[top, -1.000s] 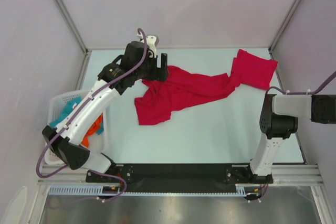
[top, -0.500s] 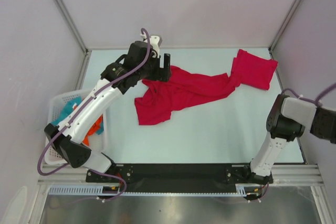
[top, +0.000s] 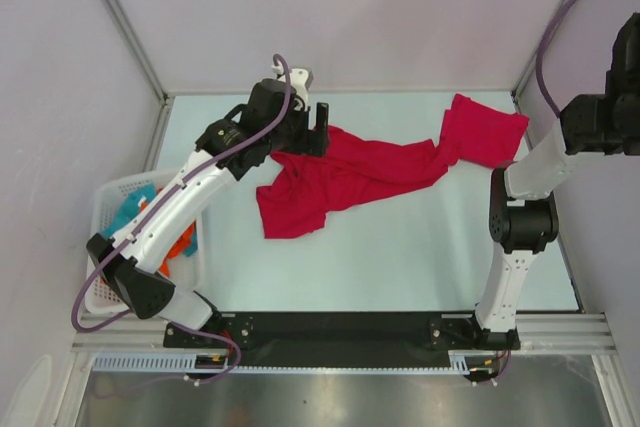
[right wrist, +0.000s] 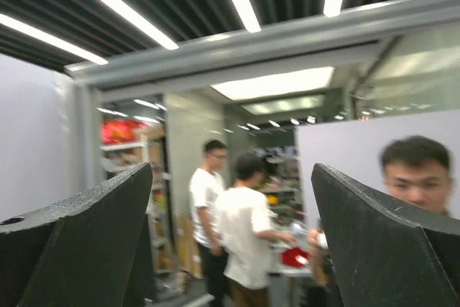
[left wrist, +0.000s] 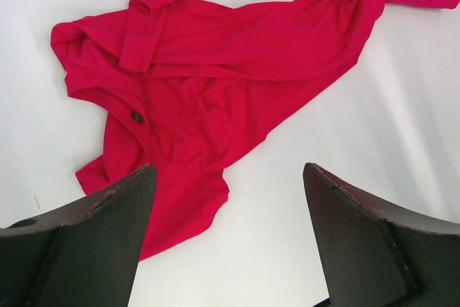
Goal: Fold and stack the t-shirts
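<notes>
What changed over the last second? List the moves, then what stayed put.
The right gripper, open and holding nothing, swung up and outward and now faces the room. The left gripper, open above the crimson-red cloth t-shirts, crept slightly to the right. Nothing was grasped or released. The t-shirts and the white plastic basket stayed put.

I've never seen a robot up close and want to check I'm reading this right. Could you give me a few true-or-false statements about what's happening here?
The red clothing lies crumpled, not folded. True.
The left gripper is clutching the clothing. False: its jaws are open and empty above it.
The right gripper points down at the clothing. False: it is raised and open, aimed away from it.
A basket on the left side holds blue and orange fabric. True.
</notes>
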`<action>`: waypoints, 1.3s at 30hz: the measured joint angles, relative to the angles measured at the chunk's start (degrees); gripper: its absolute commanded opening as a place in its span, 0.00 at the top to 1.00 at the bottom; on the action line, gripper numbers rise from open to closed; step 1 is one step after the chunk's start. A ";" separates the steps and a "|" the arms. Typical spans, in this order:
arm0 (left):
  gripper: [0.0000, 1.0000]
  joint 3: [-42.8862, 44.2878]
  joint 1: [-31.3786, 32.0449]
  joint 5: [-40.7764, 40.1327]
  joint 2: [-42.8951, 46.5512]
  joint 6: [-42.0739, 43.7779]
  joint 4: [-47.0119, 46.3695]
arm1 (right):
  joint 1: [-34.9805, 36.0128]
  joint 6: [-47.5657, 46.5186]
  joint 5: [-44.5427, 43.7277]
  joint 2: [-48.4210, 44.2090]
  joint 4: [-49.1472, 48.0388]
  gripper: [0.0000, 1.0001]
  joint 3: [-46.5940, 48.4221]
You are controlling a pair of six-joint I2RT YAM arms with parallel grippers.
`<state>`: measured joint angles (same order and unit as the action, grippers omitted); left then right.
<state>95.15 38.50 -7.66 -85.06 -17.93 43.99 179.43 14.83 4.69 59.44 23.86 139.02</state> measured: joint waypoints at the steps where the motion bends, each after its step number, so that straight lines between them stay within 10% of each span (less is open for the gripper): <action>1: 0.12 0.00 0.00 -0.17 0.00 0.02 0.04 | 0.00 -2.73 -0.90 -0.15 1.16 0.00 -0.42; 7: 0.12 0.02 0.00 -0.79 0.00 0.02 0.31 | 0.09 -14.62 -18.51 -2.58 -2.58 0.00 -12.35; 16: 0.12 0.02 0.00 -1.62 0.68 0.24 1.18 | 0.13 -35.74 -43.10 4.26 -4.33 0.00 -5.33; 22: 0.11 0.55 0.00 -2.64 1.75 0.48 2.40 | 0.11 -64.04 -70.82 11.69 -31.26 0.00 -3.43; 28: 0.11 1.03 0.00 -2.73 2.51 0.48 3.23 | 0.13 -93.96 -76.54 21.90 -52.22 0.00 -0.28; 39: 0.11 1.09 0.00 -3.54 3.82 0.68 4.24 | -13.90 -100.56 -82.75 17.42 -55.63 0.00 0.81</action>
<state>96.25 38.50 -11.20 -81.23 -17.26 48.23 165.53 -85.73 -78.06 76.86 -31.77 139.83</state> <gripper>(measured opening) 0.887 0.996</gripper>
